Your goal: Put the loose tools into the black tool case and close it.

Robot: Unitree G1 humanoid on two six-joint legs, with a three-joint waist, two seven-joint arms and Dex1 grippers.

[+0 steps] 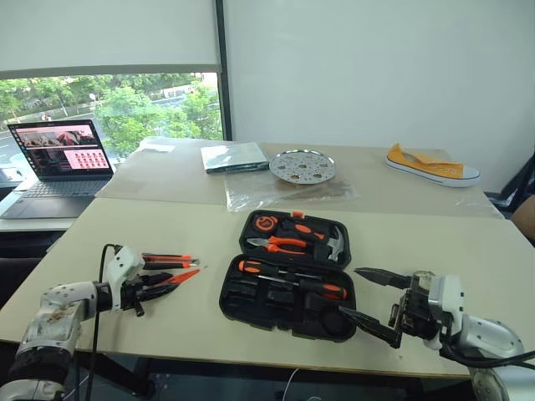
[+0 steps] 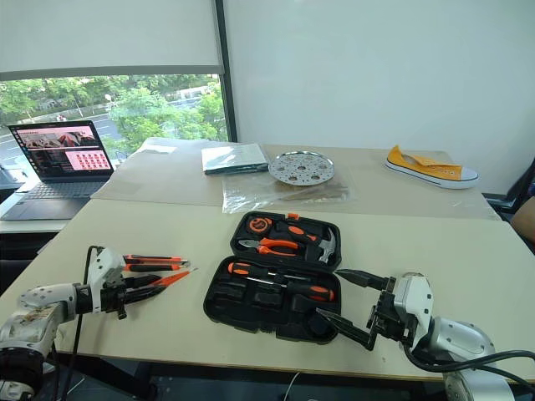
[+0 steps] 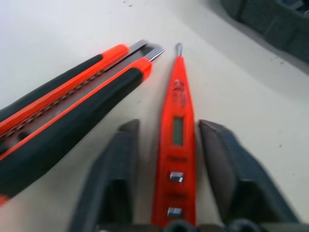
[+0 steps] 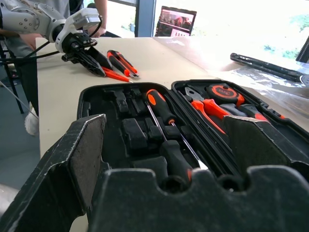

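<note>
Left gripper [image 3: 178, 140] jaws straddle the slim tester [image 3: 176, 145], grip uncertain; right gripper [image 1: 368, 302] gapes empty beside the open case [image 1: 288, 276]. Two screwdrivers [image 1: 292, 280] lie inside. One knife [image 1: 170, 261] rests beside the tester. Laptop [image 1: 60, 163], plate [image 1: 302, 165], shoe [image 1: 432, 165] sit behind.

Between the slim orange tool [image 1: 180, 276] and the open tool case [image 1: 288, 284] we see bare counter [image 1: 209, 242]. The utility knife [image 1: 167, 261] lies just beside the tool, crowding that side.
</note>
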